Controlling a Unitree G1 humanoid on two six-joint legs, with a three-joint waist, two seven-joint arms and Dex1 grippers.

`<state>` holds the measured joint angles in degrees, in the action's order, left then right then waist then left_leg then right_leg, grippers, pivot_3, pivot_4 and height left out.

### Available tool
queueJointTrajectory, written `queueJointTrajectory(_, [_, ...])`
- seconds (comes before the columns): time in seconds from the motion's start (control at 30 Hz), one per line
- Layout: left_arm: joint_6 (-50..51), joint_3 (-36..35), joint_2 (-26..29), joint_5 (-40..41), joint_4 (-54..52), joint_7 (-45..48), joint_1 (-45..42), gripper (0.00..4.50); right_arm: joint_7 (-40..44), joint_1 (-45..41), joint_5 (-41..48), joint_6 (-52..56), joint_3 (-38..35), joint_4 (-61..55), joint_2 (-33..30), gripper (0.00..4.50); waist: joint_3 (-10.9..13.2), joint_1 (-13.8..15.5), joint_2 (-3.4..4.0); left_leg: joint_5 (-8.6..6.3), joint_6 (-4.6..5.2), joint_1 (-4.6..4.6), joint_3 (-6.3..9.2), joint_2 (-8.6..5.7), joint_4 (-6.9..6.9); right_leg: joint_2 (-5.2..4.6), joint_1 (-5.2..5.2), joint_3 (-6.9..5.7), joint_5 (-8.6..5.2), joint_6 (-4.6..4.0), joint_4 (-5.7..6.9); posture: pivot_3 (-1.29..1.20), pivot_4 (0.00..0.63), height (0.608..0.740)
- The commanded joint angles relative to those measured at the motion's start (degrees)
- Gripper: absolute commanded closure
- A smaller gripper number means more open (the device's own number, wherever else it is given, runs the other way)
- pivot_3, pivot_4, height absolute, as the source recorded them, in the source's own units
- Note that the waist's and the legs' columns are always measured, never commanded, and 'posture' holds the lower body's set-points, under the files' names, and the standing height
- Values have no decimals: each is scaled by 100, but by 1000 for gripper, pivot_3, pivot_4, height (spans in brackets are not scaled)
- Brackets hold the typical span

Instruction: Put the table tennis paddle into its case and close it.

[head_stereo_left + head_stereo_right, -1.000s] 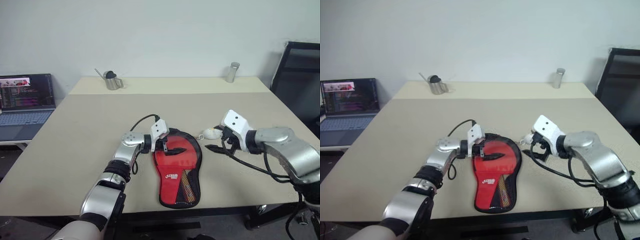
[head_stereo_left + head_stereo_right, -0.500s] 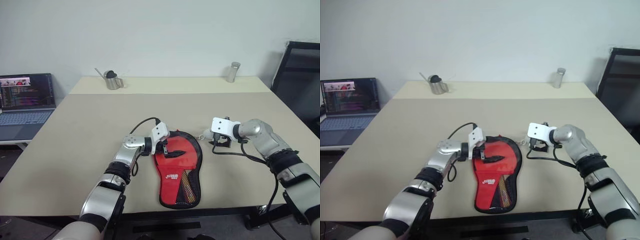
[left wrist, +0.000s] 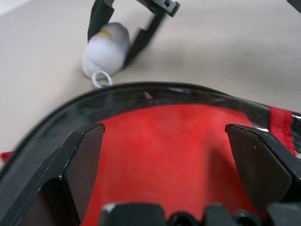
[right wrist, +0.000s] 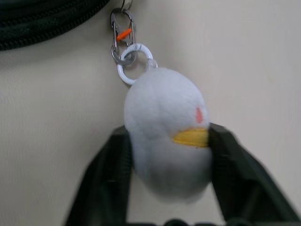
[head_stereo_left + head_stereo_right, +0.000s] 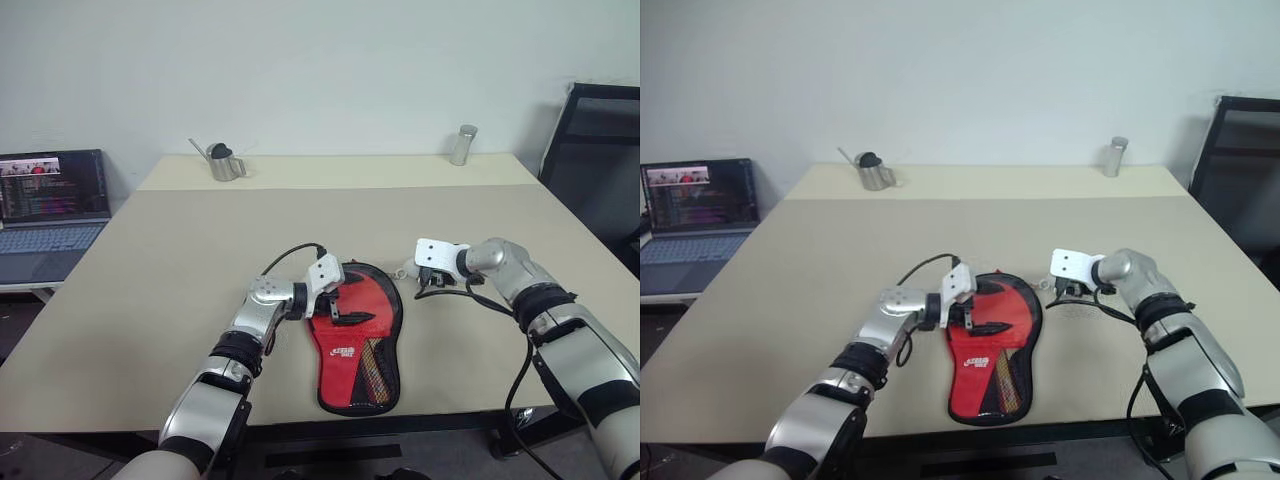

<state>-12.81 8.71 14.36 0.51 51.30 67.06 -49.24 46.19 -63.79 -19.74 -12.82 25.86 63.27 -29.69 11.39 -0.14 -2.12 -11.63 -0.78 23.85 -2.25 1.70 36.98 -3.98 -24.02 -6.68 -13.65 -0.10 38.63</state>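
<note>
White plush tag [image 4: 167, 132] (between right jaws)

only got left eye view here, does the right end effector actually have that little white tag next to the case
Observer: Yes. The right end effector has a black finger pressed on each side of the white plush pull tag with a yellow patch.
Operator: is the tag attached to the case
Observer: Yes, a white ring and a silver clip link it to the black fabric case's zipper edge.

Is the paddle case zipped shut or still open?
Open: the case shows the red paddle inside, its black edge spread around it.
</note>
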Motion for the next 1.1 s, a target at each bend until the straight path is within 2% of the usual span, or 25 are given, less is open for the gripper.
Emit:
queueJointTrajectory(0.03, [37,119,59,-140,304,62,-164,0,53,-127,-73,-73,-101,-56,30,3640,0,0,0,0,0,-1,1,1,0,0,0,0,0,0,2,0,150,740])
queueJointTrajectory(0.17, [1,253,51,-325,755,135,-292,0,91,-102,-81,-69,-121,-138,26,4389,-2,-4,2,0,0,-8,-3,0,3,0,1,3,0,0,13,0,150,740])
queueJointTrajectory(0.4, [-24,489,52,-537,1259,419,-272,0,446,243,-85,237,-241,-1087,-408,4449,-9,-8,9,0,0,-11,-4,1,2,0,1,7,-1,1,16,0,150,740])
queueJointTrajectory(0.77, [-117,589,56,-620,1446,512,-217,0,2048,2441,678,1990,-945,-5727,-1769,4454,-35,22,44,-1,0,-8,8,0,0,1,3,-5,-4,1,8,0,150,740])
queueJointTrajectory(1.1, [-160,625,-78,-680,1619,444,-303,0,2454,4720,1476,3844,-1744,-9109,-2691,4456,-84,50,70,-14,-12,-14,48,7,-3,7,63,-28,-6,0,-74,0,150,740])
